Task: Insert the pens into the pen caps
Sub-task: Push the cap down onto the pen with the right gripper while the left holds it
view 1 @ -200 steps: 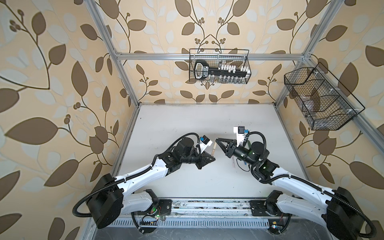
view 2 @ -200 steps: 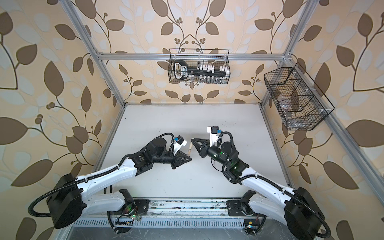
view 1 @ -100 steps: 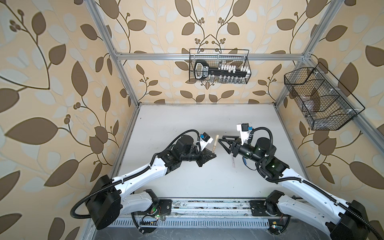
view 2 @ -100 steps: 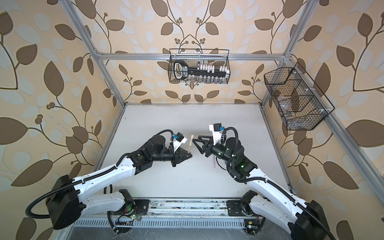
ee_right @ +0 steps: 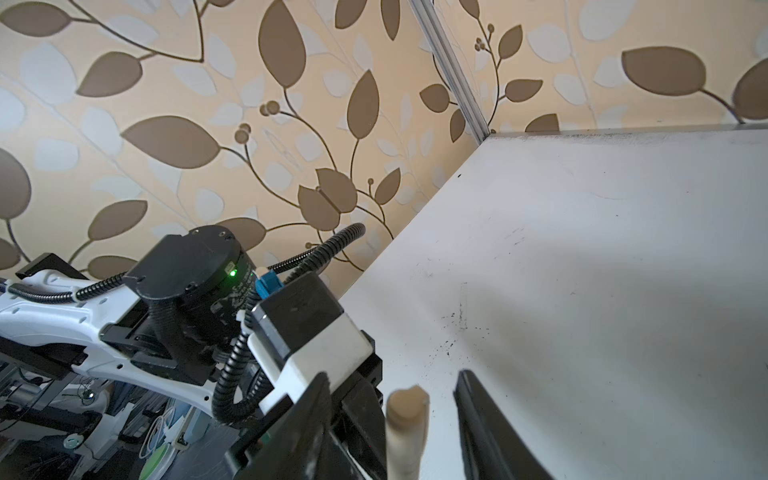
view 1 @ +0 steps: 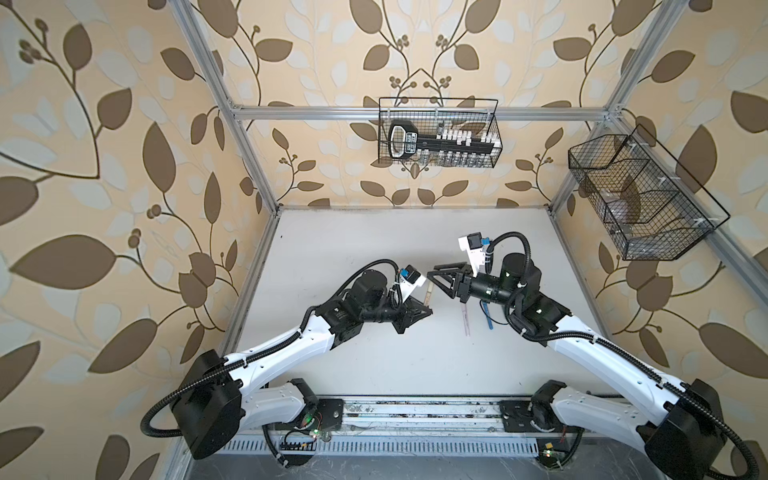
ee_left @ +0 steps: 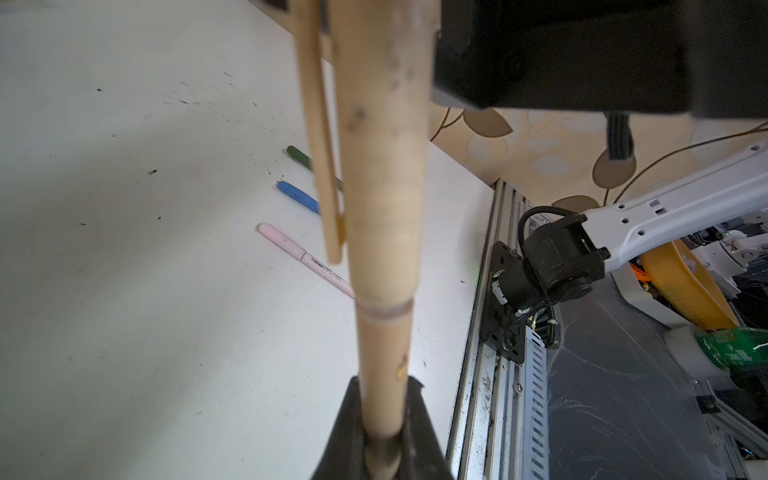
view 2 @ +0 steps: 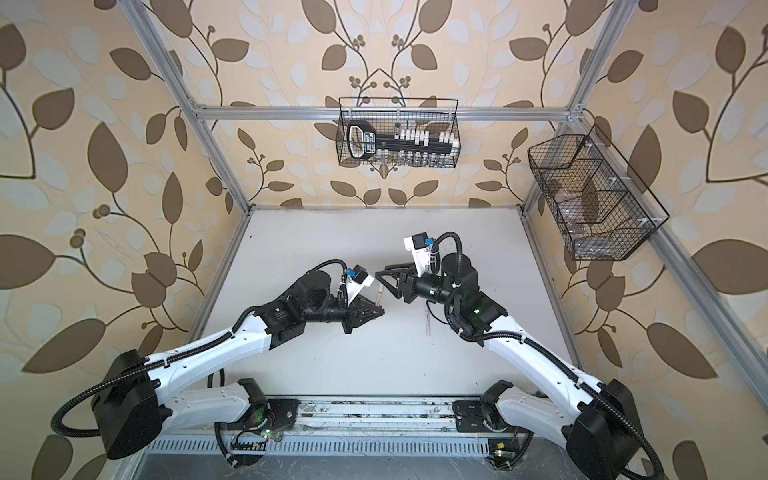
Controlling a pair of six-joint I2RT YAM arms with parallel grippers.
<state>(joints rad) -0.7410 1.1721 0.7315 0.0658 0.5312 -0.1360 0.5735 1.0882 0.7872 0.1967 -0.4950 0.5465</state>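
Note:
My left gripper (view 1: 422,312) (ee_left: 382,415) is shut on the barrel of a tan pen (view 1: 428,293) (ee_left: 381,353) held above the table. A tan pen cap (ee_left: 382,166) with a clip sits over its far end. My right gripper (view 1: 437,277) (ee_right: 392,384) is open. Its two fingers stand on either side of the cap's end (ee_right: 407,419) without touching it. On the table below the right arm lie a pale pink pen (view 1: 466,323) (ee_left: 305,259), a blue pen (view 1: 487,319) (ee_left: 297,195) and a dark green pen (ee_left: 299,156). The tan clip partly hides the blue and green ones.
A wire basket (view 1: 438,133) holding a black and white tool hangs on the back wall. Another wire basket (view 1: 640,199) hangs on the right wall. A metal rail (view 1: 415,415) carries both arm bases along the white table's (view 1: 353,249) front edge.
My right gripper has opened and let go of the tan cap, and its arm has risen a little. The left gripper keeps its hold on the tan pen.

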